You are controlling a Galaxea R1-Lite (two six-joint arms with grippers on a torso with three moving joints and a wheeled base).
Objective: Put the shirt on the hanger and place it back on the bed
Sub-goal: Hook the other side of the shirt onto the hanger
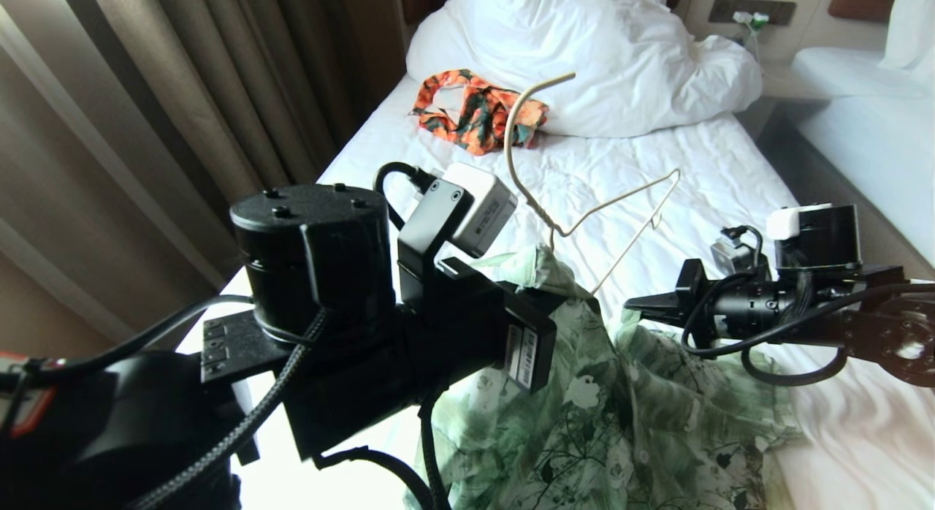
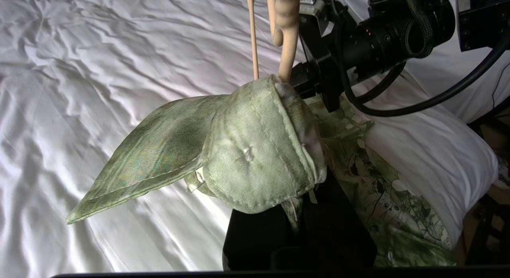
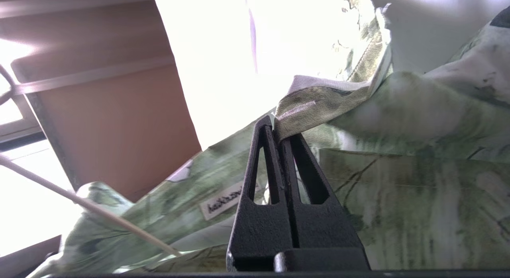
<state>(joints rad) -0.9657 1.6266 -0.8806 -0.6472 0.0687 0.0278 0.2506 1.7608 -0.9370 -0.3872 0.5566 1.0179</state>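
Note:
The green flowered shirt (image 1: 621,408) hangs in a bunch over the bed (image 1: 694,159). My left gripper (image 1: 566,294) is shut on its collar (image 2: 255,150), which drapes over the black fingers (image 2: 259,238) and hides their tips. The cream wire hanger (image 1: 621,203) rises out of that collar fold, hook (image 1: 511,123) upward and one shoulder bare in the air. Whether the wire itself is pinched is hidden. To the right, my right gripper (image 1: 630,304) is shut on a hemmed edge of the shirt (image 3: 398,182); the cloth comes out between its fingertips (image 3: 275,128). A hanger wire (image 3: 99,214) crosses below.
An orange-and-green garment (image 1: 475,112) lies on the sheet by the bunched white duvet (image 1: 621,57). Brown curtains (image 1: 146,93) hang along the bed's left side. A second white bed (image 1: 869,123) stands at the right across a narrow gap.

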